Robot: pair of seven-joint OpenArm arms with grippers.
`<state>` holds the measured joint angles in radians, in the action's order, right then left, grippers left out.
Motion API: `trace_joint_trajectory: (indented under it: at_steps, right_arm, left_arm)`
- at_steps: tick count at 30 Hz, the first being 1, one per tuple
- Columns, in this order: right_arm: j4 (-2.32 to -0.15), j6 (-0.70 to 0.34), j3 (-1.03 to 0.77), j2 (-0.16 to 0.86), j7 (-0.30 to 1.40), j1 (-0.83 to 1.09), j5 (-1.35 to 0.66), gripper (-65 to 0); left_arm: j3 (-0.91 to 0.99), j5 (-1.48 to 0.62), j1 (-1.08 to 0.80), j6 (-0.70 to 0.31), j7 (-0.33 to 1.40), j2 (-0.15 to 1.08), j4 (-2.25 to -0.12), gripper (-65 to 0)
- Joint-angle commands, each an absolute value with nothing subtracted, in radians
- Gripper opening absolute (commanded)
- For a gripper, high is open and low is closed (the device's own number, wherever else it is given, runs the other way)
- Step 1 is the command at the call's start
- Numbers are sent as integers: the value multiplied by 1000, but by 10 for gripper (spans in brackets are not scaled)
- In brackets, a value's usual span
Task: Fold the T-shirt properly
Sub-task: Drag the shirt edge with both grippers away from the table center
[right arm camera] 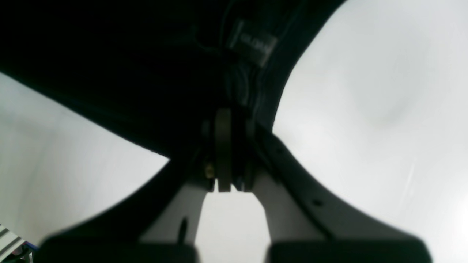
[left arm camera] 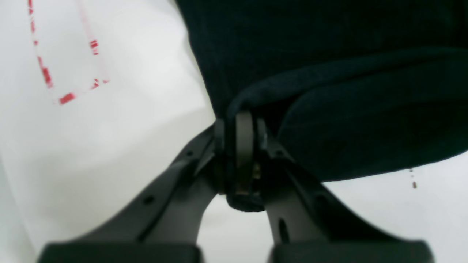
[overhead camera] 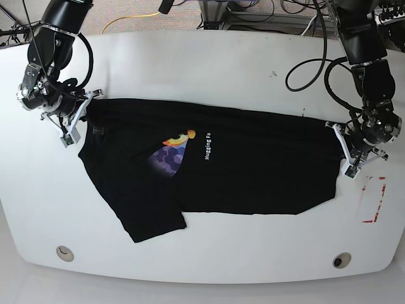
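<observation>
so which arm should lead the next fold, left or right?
Probably neither alone. The left gripper pinches one end of the T-shirt, the right gripper the other, the shirt stretched flat between. If one leads, left: its end is straight hem, no sleeve trailing.

Left gripper (left arm camera: 243, 146) has its jaws pinched tight on a rolled edge of the black T-shirt (left arm camera: 329, 73), fabric draped over the white worktop (left arm camera: 128, 138), red dashed marking (left arm camera: 65, 98) off left.
</observation>
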<state>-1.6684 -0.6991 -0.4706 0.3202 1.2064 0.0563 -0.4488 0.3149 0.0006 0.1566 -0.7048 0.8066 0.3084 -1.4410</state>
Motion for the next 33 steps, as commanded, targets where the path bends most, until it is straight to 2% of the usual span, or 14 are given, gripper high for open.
trace_joint_trajectory:
  at_steps: [1,8,9,11,13,14,16,18,22,24,27,33]
  right_arm:
    - [-1687,-698,-478,332,1196,36,-449,-650]
    - [-1664,-698,-476,328,1194,-27,-443,-650]
    - [-1649,-698,-476,325,1194,-38,-443,-650]
    - [-1612,-698,-476,329,1194,-67,-443,-650]
    - [-1581,-698,-476,332,1194,-81,-437,-618]
    - [-1572,-698,-476,335,1194,-85,-426,-590]
    - [-1567,-698,-476,344,1194,-88,-394,-487]
    - [-1573,-698,-476,344,1194,-87,-386,-400]
    - [-1646,-698,-481,348,1194,-61,-378,-220]
    - [-1692,-698,-509,340,1196,-36,-383,-165]
    - [-1758,-698,-549,320,1196,-8,-383,-140]
    - [-1802,-698,-664,257,1201,33,-383,-140]
  left_arm:
    - [320,-1,182,-698,774,328,-1426,-650]
    - [320,-1,228,-698,757,328,-1353,-650]
    - [320,-1,239,-698,757,328,-1343,-633]
    - [320,-1,255,-698,757,326,-1323,-557]
    - [320,-1,268,-698,757,328,-1310,-468]
    - [320,-1,274,-698,757,328,-1302,-422]
    - [320,-1,294,-698,757,328,-1287,-314]
    - [320,-1,305,-698,757,329,-1283,-262]
    - [320,-1,323,-698,757,331,-1282,-250]
    - [320,-7,328,-698,757,343,-1282,-250]
    - [328,-10,326,-698,757,349,-1290,-251]
    - [401,-12,277,-698,757,344,-1323,-251]
